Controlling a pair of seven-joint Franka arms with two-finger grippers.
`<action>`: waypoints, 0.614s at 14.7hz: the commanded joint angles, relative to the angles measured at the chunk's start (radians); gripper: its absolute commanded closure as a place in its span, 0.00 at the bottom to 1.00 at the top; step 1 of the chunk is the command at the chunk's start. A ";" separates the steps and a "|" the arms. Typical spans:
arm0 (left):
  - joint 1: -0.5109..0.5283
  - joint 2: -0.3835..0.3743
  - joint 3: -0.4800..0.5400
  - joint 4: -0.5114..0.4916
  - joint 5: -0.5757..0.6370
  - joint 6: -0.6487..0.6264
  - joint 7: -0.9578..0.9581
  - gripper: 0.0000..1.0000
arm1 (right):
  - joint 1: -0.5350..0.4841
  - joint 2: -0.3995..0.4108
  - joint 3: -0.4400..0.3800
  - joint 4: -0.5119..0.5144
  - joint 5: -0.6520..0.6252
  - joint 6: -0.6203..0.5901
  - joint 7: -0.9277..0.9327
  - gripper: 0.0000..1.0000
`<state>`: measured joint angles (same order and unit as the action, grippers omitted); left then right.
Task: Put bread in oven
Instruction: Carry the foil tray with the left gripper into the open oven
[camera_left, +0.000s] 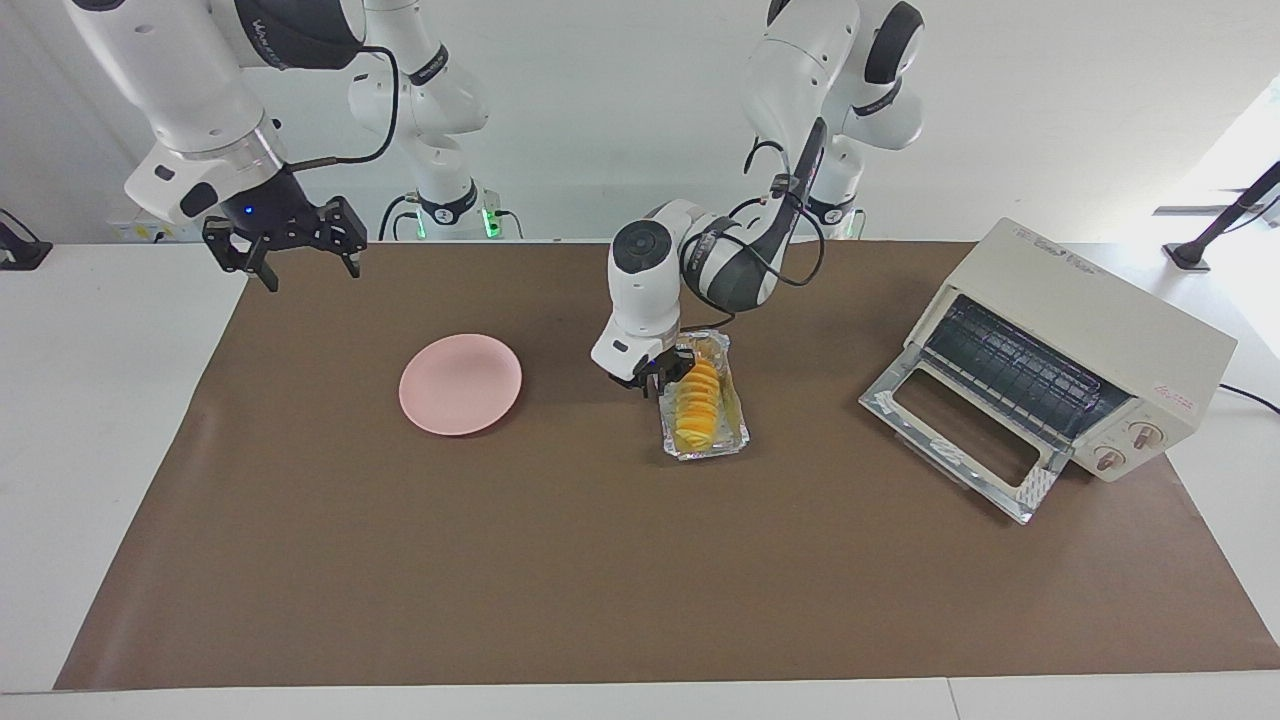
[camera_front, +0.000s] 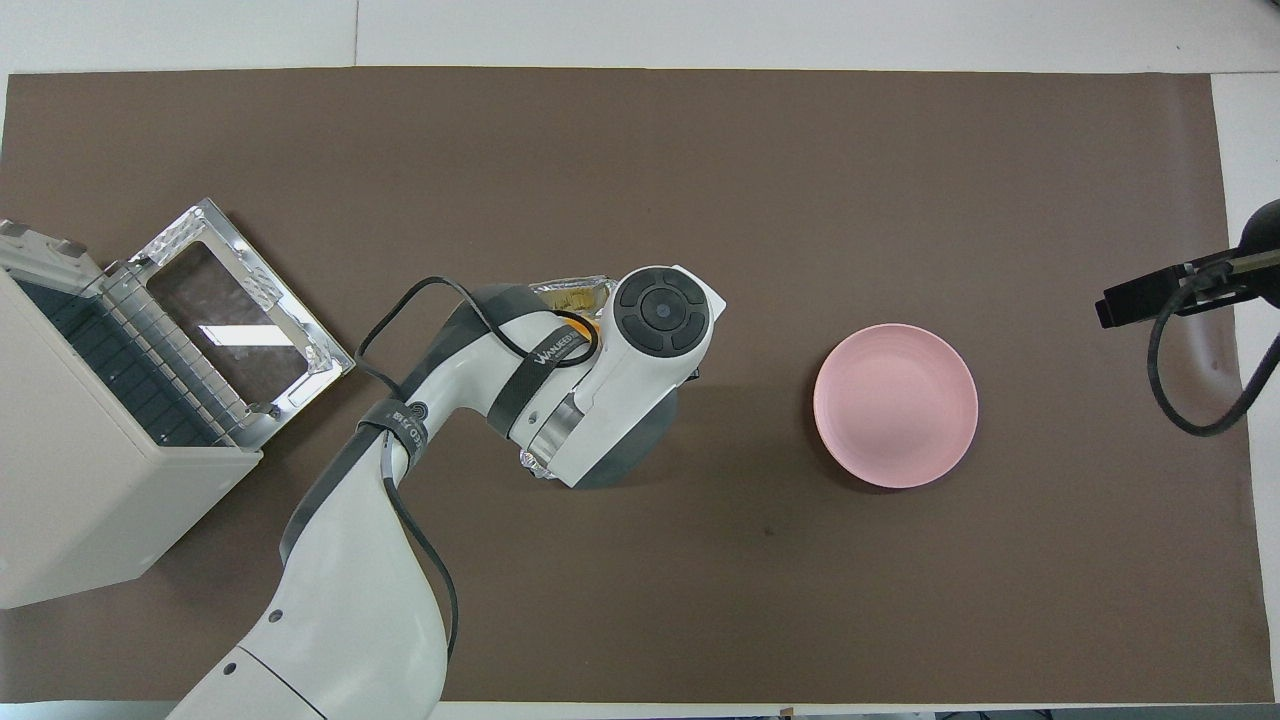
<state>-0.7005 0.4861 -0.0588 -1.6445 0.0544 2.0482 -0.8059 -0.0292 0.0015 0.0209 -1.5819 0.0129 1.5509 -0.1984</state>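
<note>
The bread (camera_left: 697, 408), a ridged yellow-orange loaf, lies in a crinkled foil tray (camera_left: 738, 432) at the middle of the table. My left gripper (camera_left: 668, 378) is low at the loaf's end nearer to the robots. In the overhead view the left arm's wrist covers the gripper and most of the bread (camera_front: 581, 322); only the tray's farther edge (camera_front: 570, 289) shows. The cream-white oven (camera_left: 1075, 320) stands at the left arm's end of the table, its glass door (camera_left: 965, 430) dropped open and its wire rack (camera_left: 1010, 365) showing. My right gripper (camera_left: 285, 258) waits open and empty, raised over the table's right-arm end.
A round pink plate (camera_left: 460, 383) lies beside the tray toward the right arm's end; it also shows in the overhead view (camera_front: 895, 404). The oven (camera_front: 90, 480) and its open door (camera_front: 240, 320) show there too. A brown mat (camera_left: 600, 580) covers the table.
</note>
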 joint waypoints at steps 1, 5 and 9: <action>0.007 -0.001 0.016 -0.012 0.016 -0.006 -0.012 1.00 | -0.017 0.002 0.016 0.005 0.009 -0.011 0.016 0.00; 0.013 -0.001 0.109 0.021 0.019 -0.052 -0.015 1.00 | -0.009 -0.003 0.011 0.013 0.021 -0.015 0.013 0.00; 0.016 -0.015 0.259 0.086 0.018 -0.172 -0.058 1.00 | 0.003 -0.018 0.005 -0.001 0.021 -0.018 0.008 0.00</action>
<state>-0.6848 0.4841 0.1466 -1.5972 0.0568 1.9494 -0.8256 -0.0228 -0.0054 0.0235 -1.5787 0.0199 1.5489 -0.1983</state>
